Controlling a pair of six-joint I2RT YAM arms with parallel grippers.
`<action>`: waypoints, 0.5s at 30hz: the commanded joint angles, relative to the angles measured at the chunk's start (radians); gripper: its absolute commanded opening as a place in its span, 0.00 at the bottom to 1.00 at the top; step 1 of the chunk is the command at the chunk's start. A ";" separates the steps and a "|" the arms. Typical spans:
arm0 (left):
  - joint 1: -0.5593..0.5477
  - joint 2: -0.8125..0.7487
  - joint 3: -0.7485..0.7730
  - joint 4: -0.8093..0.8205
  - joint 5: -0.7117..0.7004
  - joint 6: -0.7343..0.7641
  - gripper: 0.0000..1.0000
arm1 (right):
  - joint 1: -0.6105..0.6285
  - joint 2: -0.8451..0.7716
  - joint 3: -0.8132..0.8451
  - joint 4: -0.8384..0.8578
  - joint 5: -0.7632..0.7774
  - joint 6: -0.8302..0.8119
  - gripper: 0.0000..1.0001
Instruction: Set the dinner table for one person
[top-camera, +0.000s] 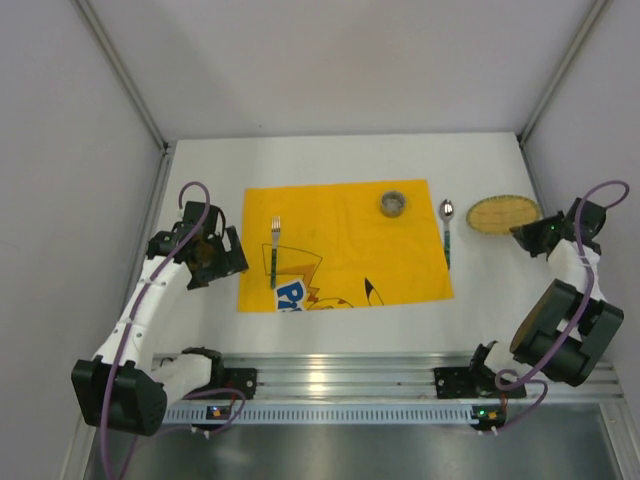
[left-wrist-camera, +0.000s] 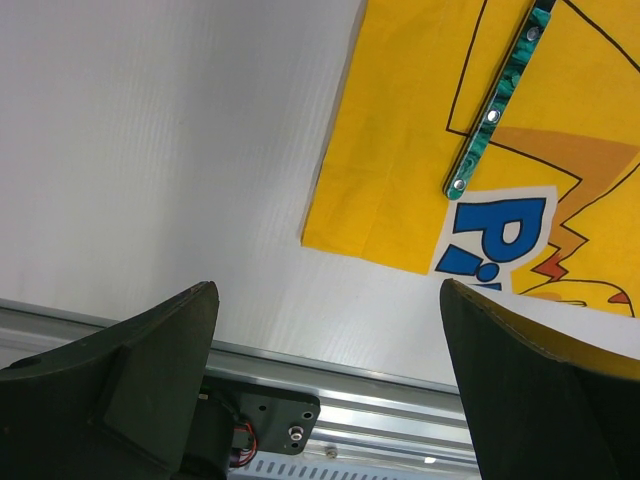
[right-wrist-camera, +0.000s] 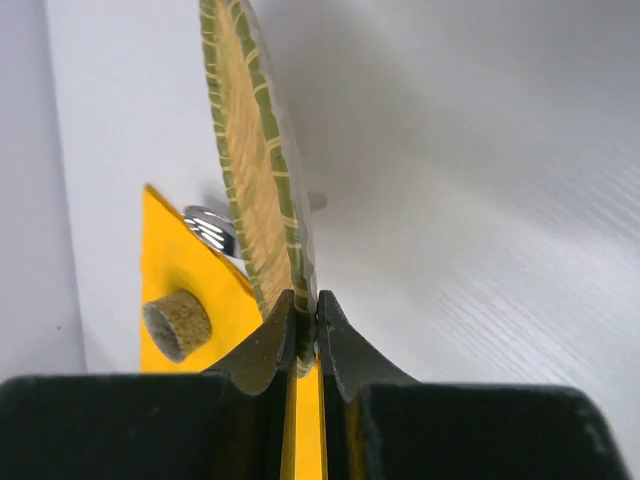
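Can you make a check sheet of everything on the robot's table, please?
Surface: white dinner table, yellow mat laid in its middle.
Job's things: fork and small cup on mat; spoon at mat's right edge; woven plate right of spoon.
Clutter: nothing seen.
Grippers: right gripper shut on plate's rim; left gripper open, empty, left of mat.
Cables: purple cables loop off both arms.
Surroundings: grey walls, metal rail at near edge.

Bright, even, diffuse light fills all views with only soft shadows, a faint one falling beside the woven plate (right-wrist-camera: 250, 170) pinched in the right gripper (right-wrist-camera: 305, 305), whose dark close fingers blur out of focus, as do those of the left gripper (left-wrist-camera: 328, 300).
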 joint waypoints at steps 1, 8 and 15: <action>-0.008 -0.015 -0.004 0.023 -0.005 -0.002 0.97 | 0.006 -0.038 0.128 -0.085 0.002 0.054 0.00; -0.009 -0.015 -0.003 0.023 -0.010 -0.007 0.98 | 0.129 0.014 0.436 -0.228 -0.037 0.055 0.00; -0.011 -0.024 -0.003 0.021 -0.013 -0.010 0.97 | 0.463 -0.010 0.537 -0.309 -0.110 0.038 0.00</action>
